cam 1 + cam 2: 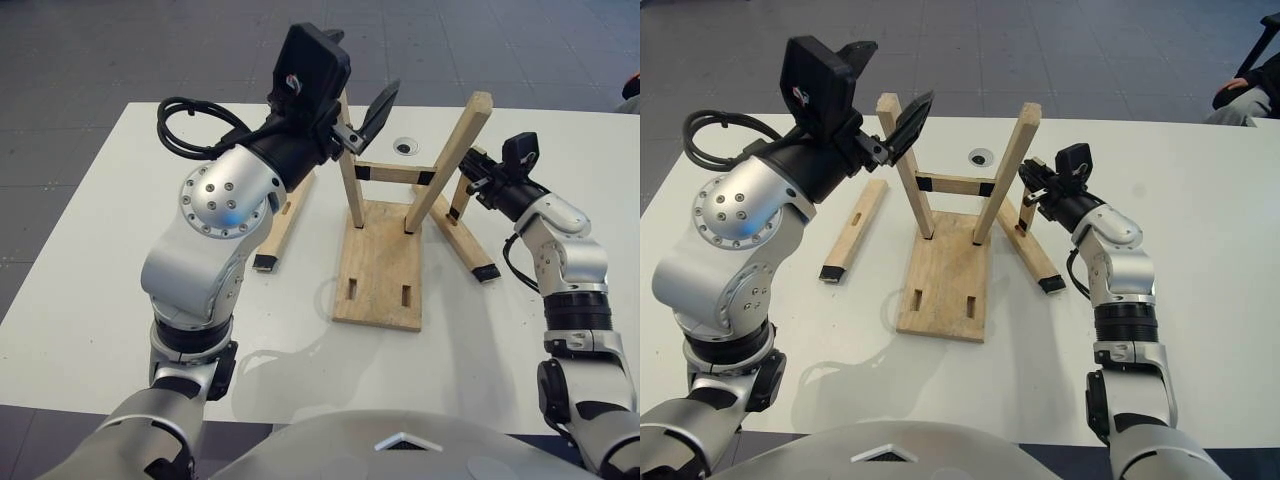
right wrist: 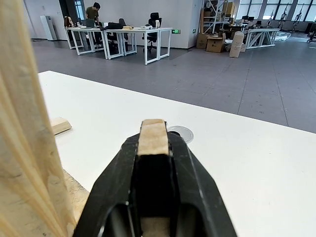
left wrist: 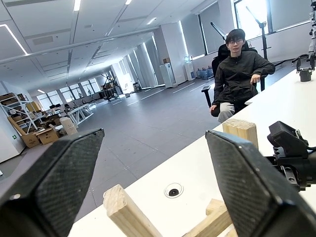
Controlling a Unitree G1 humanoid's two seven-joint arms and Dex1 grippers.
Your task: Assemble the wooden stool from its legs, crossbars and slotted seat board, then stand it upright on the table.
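**Status: left gripper spread near leg top, right gripper clamped on short bar**

1. My left gripper (image 1: pixel 901 70) is raised over the far half of the work area. Its two pads (image 3: pixel 59 182) are spread wide. The top end of the left upright leg (image 1: pixel 912 170) is beyond and below them, and the gap between them is empty.

2. My right gripper (image 1: pixel 1030 188) is pressed onto the end of a short bar (image 2: pixel 152 132). The wood is pinched between both fingers. This bar rises from the lying leg (image 1: pixel 1038 258), which rests flat on the table just to the right of the seat board.

3. The seat board (image 1: pixel 940 290) lies flat at the middle of the table.
   - Far end: the left upright leg and the right upright leg (image 1: pixel 1005 170) stand on it, their tops leaning away from each other. A crossbar (image 1: pixel 955 184) with dark joints ties them together.
   - Near end: two slots (image 1: pixel 915 297) are open, with nothing in them.

4. A loose leg (image 1: pixel 850 235) with a dark foot cap lies flat to the left of the board, apart from it.

5. The surface is a white table (image 1: pixel 1200 280) with a round cable grommet (image 1: pixel 981 157) behind the upright legs.

6. The room has a grey tiled floor (image 1: pixel 1040 50). White desks (image 2: pixel 118 34) and office chairs stand farther back in an open hall.
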